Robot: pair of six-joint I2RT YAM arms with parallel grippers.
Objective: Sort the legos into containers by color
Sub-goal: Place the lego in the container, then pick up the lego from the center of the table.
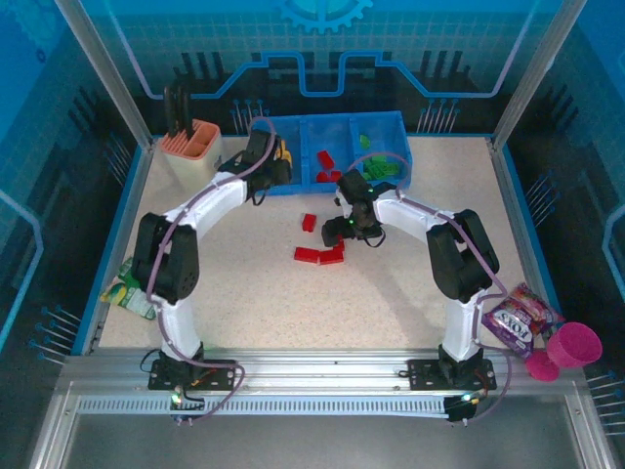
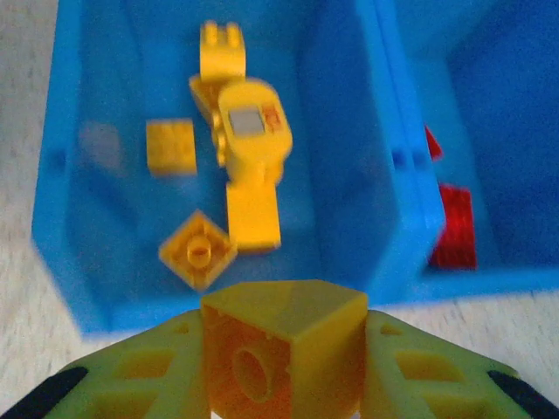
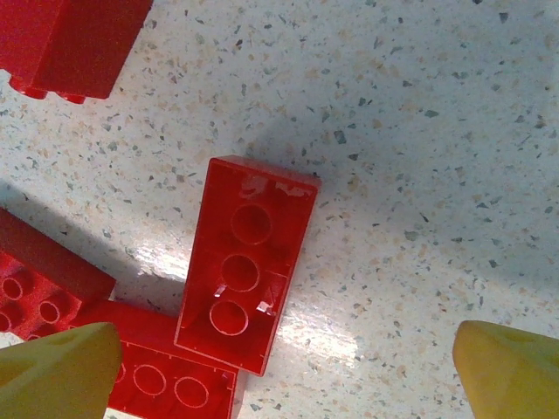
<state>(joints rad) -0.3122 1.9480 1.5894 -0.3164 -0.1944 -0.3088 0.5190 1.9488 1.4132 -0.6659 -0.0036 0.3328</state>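
My left gripper point(image 2: 284, 371) is shut on a yellow lego point(image 2: 284, 345), held just before the near wall of the blue tray point(image 2: 393, 157). Several yellow legos point(image 2: 249, 140) lie in the tray's left compartment, and red ones point(image 2: 454, 227) in the middle one. Seen from above, the left gripper point(image 1: 271, 161) is at the tray's point(image 1: 327, 118) left end, and green legos point(image 1: 376, 166) fill the right compartment. My right gripper point(image 1: 344, 227) hangs open over red legos point(image 1: 319, 254) on the table. Between its fingers lies an upside-down red lego point(image 3: 249, 275), with others point(image 3: 166, 375) beside it.
A cream-and-salmon utensil holder point(image 1: 190, 147) stands at the back left. A green snack packet point(image 1: 125, 290) lies at the left edge. At the right front are a purple packet point(image 1: 518, 318) and a pink cup point(image 1: 576, 344).
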